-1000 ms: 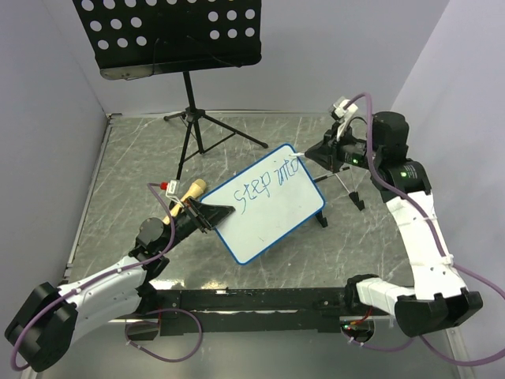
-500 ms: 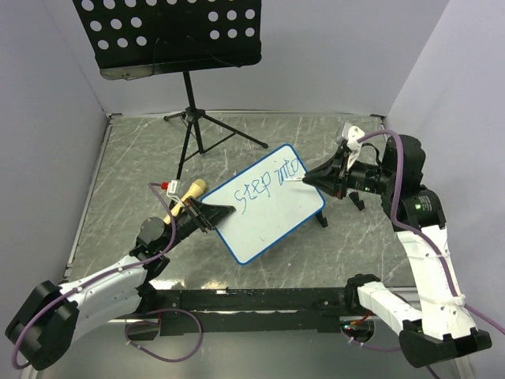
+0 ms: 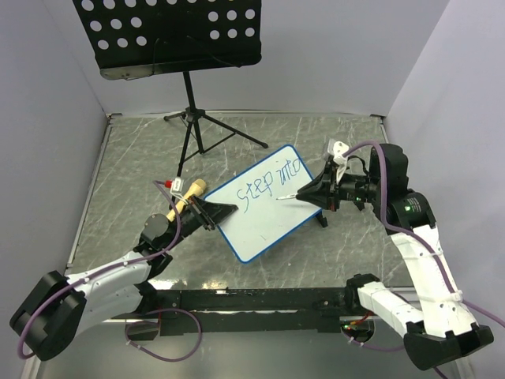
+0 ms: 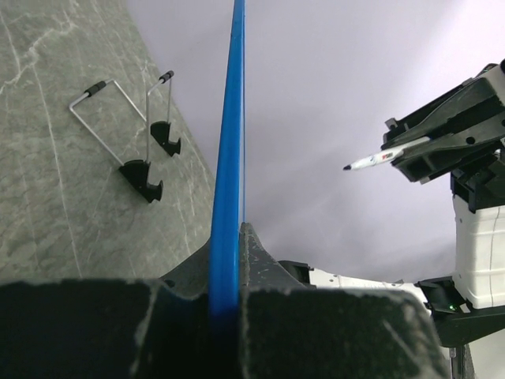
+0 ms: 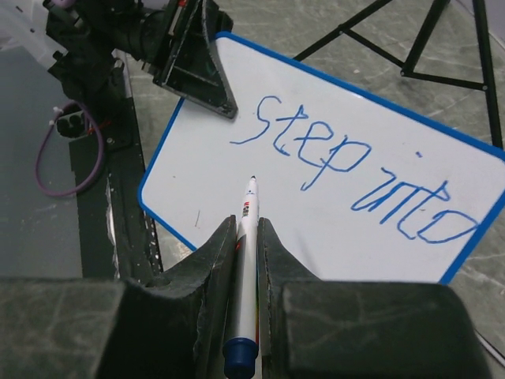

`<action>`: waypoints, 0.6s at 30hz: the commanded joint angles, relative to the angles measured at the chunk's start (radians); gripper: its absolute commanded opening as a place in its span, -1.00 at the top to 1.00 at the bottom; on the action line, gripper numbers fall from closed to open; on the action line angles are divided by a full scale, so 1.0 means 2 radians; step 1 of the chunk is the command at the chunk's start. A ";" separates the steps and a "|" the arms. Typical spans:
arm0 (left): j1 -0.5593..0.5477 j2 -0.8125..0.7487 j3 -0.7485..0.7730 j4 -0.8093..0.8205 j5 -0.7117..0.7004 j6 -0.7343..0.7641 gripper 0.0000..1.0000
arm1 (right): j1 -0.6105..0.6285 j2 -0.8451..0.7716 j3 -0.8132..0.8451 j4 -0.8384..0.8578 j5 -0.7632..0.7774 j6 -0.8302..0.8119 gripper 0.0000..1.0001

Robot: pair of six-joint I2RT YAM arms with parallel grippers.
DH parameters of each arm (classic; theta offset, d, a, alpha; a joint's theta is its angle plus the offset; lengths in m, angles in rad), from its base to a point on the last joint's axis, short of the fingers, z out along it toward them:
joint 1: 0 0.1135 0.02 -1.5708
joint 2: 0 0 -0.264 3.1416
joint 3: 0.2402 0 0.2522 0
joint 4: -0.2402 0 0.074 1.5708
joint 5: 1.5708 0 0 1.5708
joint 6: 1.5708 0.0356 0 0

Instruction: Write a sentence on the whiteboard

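1. Left gripper, clamped shut on the left edge of the whiteboard.
2. Whiteboard between the 2 grippers, over the table, bearing the sentence: 1 blue line, "step into".
3. Right gripper, closed on a marker, tip just off the board's face, under the words.

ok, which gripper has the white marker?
The right gripper, shut on the white blue-capped marker; the left gripper instead clamps the edge of the blue-framed whiteboard.
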State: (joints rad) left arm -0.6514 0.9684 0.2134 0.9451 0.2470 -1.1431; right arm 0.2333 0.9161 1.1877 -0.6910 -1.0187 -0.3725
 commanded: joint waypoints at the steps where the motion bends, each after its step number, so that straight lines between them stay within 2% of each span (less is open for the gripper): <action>1: -0.001 -0.002 0.033 0.100 0.003 -0.018 0.98 | 0.017 -0.010 -0.008 0.003 0.000 -0.017 1.00; 18: -0.008 0.001 0.040 0.096 -0.004 -0.014 0.98 | 0.030 -0.019 -0.026 0.012 0.001 -0.014 1.00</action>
State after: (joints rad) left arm -0.6571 0.9817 0.2203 0.9825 0.2470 -1.1473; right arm 0.2855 0.8989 1.1427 -0.6960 -0.9993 -0.3843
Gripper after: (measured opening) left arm 0.062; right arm 0.184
